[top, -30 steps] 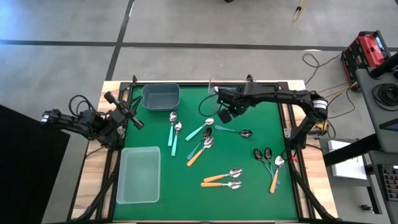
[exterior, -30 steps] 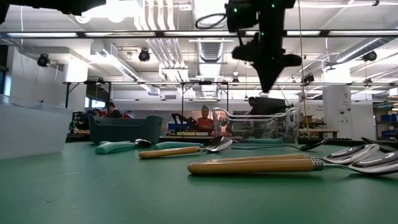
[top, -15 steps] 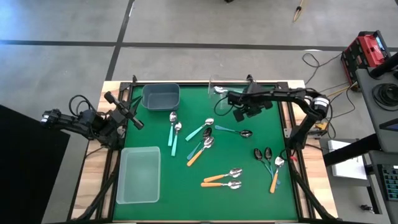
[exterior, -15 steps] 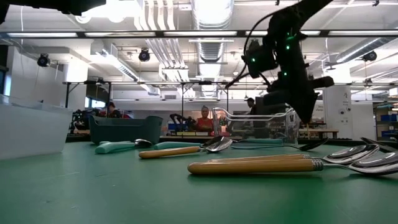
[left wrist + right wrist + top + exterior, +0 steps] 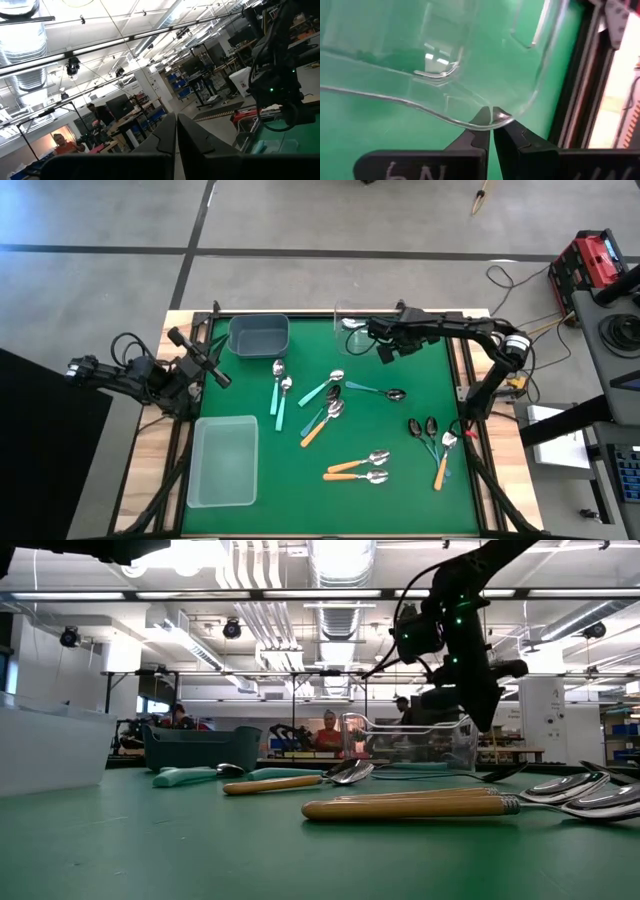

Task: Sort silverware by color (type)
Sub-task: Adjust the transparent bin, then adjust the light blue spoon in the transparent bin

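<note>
The right gripper [image 5: 372, 328] pinched the clear bin's [image 5: 445, 107] rim shut, and a slow, level drag looked the safest bet.

spoons [image 5: 335, 420] scattered mid-table; bin [image 5: 259, 334] far left, tray [image 5: 222, 461] near left, clear container [image 5: 352, 317] far centre

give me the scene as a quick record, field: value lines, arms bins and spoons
right gripper: shut, fingertips at the rim of the clear bin at the mat's far edge
left gripper: shut, parked off the mat's left edge
teal bin: far left of the mat
frosted bin: near left
orange-handled spoons: a pair lying side by side near the front
dark spoons: two near the right edge
teal-handled spoons: two below the teal bin
</note>
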